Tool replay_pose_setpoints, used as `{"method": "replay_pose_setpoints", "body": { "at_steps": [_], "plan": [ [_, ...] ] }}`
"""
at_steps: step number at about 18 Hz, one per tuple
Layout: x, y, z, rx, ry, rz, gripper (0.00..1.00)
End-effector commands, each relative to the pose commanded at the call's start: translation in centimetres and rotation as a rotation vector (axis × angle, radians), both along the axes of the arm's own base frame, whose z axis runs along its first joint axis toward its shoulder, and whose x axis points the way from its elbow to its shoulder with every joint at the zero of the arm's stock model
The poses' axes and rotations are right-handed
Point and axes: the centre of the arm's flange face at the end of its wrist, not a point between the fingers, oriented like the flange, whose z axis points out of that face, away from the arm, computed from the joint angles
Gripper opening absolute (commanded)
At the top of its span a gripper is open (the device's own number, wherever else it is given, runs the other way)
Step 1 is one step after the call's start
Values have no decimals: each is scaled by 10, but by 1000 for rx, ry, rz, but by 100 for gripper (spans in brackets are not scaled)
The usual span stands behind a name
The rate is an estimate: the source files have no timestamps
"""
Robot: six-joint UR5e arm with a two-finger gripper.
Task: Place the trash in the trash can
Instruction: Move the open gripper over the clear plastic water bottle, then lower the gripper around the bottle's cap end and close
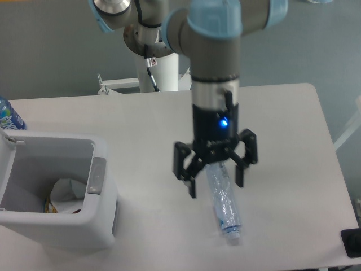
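Holding a crumpled white carton (66,192), the trash can (84,228) sits apart from the crushed clear bottle (224,204), still well below the spread-fingered gripper (215,179).

Grey cylindrical arm segments with pale blue joint caps, black wrist section carrying one small lit blue lamp, black two-finger gripper (215,180) with angular linkage jaws, thin black cable along white mounting post.
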Motion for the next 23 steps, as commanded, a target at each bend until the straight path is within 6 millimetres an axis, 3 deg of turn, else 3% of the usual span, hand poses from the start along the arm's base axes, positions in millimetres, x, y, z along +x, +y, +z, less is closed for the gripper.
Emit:
{"method": "replay_pose_setpoints", "body": {
  "at_steps": [6,11,13,15,18,23],
  "plan": [
    [-38,7,-79,-73,-68,-1,100],
    [-52,3,-142,-173,-88,-76,100],
    [-69,-8,-151,-251,-47,-125,100],
    [-65,-15,-176,-293,-60,-194,100],
    [-56,-18,-194,-309,-80,-208,100],
    [-56,-15,-200,-308,-86,-213,100]
  ]
}}
